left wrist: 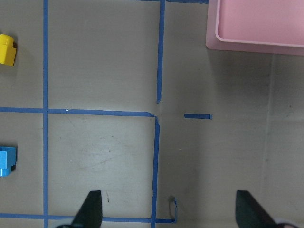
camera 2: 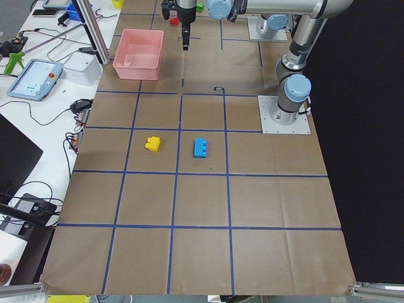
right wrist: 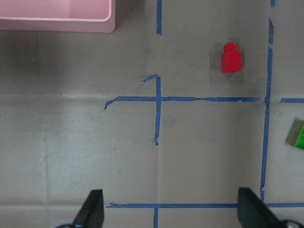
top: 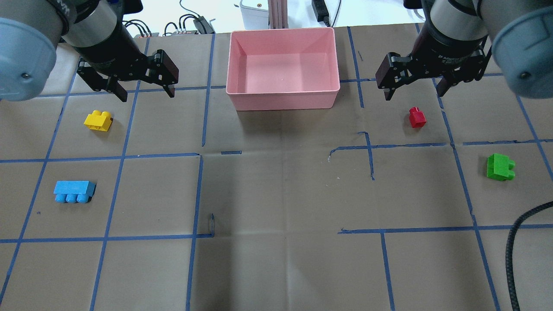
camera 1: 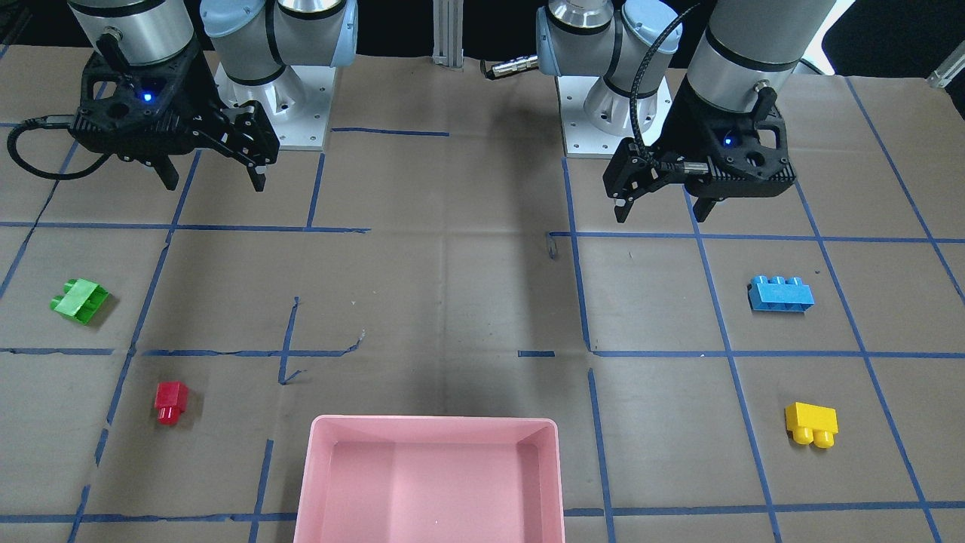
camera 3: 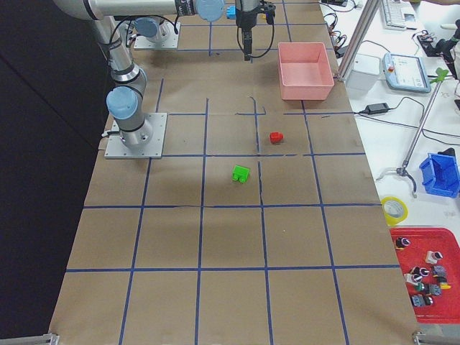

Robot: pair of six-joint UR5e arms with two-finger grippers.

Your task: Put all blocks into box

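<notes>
The pink box [top: 283, 101] stands empty at the table's far middle edge. The yellow block [top: 98, 120] and the blue block [top: 73, 191] lie on the left side. The red block [top: 417, 116] and the green block [top: 500, 166] lie on the right side. My left gripper [top: 147, 93] hovers open and empty above the table, nearer me than the yellow block and left of the box. My right gripper [top: 414, 93] hovers open and empty nearer me than the red block. In the left wrist view the yellow block [left wrist: 6, 49] and blue block [left wrist: 6, 160] sit at the left edge.
Brown paper with a blue tape grid covers the table. A black cable [top: 518, 242] curls in at the near right. The arm bases [camera 1: 279, 113] [camera 1: 603, 128] stand at the robot's side. A bench with devices [camera 2: 38, 76] runs beyond the box.
</notes>
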